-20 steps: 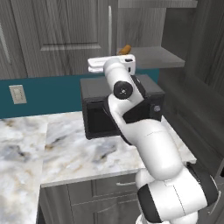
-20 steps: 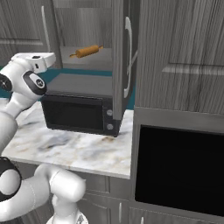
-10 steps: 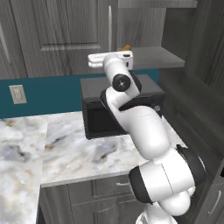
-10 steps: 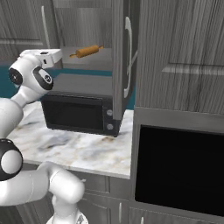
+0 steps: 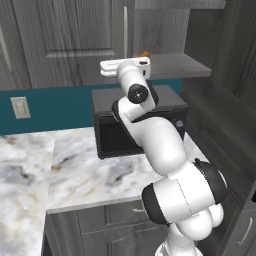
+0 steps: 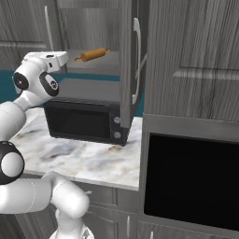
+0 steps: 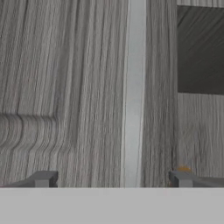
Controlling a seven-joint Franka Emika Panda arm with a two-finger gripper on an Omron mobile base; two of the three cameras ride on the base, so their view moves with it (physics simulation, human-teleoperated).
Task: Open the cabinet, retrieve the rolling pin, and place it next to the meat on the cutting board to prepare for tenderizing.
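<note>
End effector [image 7: 113,178]: jaws wide, holding nothing | rolling pin [image 6: 92,55]: looks rigid, smooth, liable to roll | you should grip mid-barrel.

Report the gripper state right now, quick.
Gripper: open, holding nothing; its tips straddle the silver handle of the closed cabinet door.

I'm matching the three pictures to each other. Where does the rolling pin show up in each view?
Left base view: rolling pin, an orange tip behind the white hand, on the grey shelf.
Right base view: rolling pin lies fully visible on the shelf above the microwave.
Hand view: a small orange speck by the right fingertip, too small to confirm.
Shared landmark: the silver door handle.
</note>
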